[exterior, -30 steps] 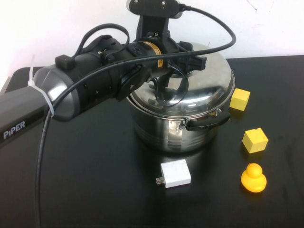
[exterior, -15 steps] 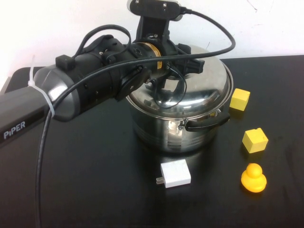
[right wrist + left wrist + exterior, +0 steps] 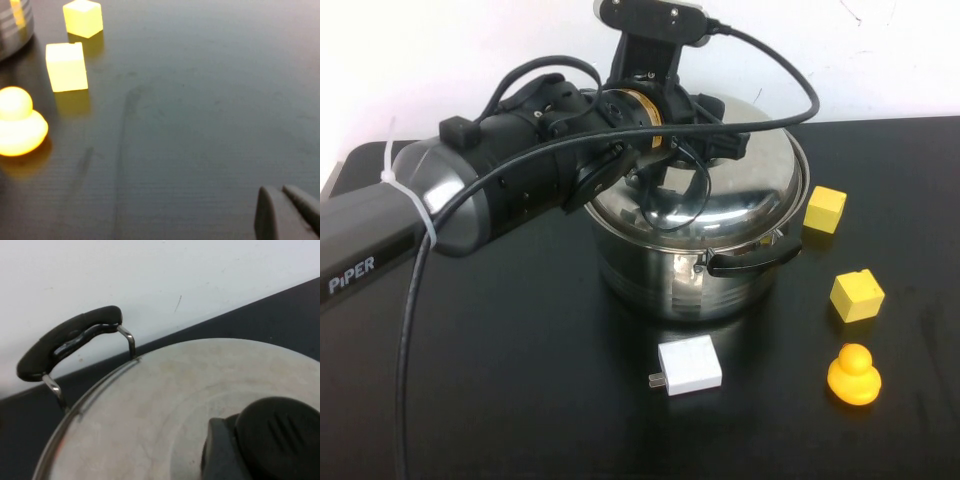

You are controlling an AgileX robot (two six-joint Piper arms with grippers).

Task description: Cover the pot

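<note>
The stainless-steel stockpot [image 3: 705, 270] stands on the black table [image 3: 520, 400] with its domed steel lid [image 3: 750, 190] on top, the rim seated around the pot's edge in the high view. The left gripper [image 3: 665, 175] hangs directly over the middle of the lid, its black body hiding the fingers, so I cannot tell whether they are spread or pressed together. In the left wrist view the lid's black knob [image 3: 272, 440] sits right below the gripper, and one black side handle [image 3: 67, 340] of the pot shows beyond the lid's rim. A white charger plug [image 3: 688, 366] lies on the table in front of the pot. Two yellow cubes [image 3: 825, 209] [image 3: 857, 295] and a yellow rubber duck [image 3: 853, 375] lie off to the pot's right. The right gripper [image 3: 287, 212] hovers low above bare table, well apart from the duck, its two fingers closed together.
</note>
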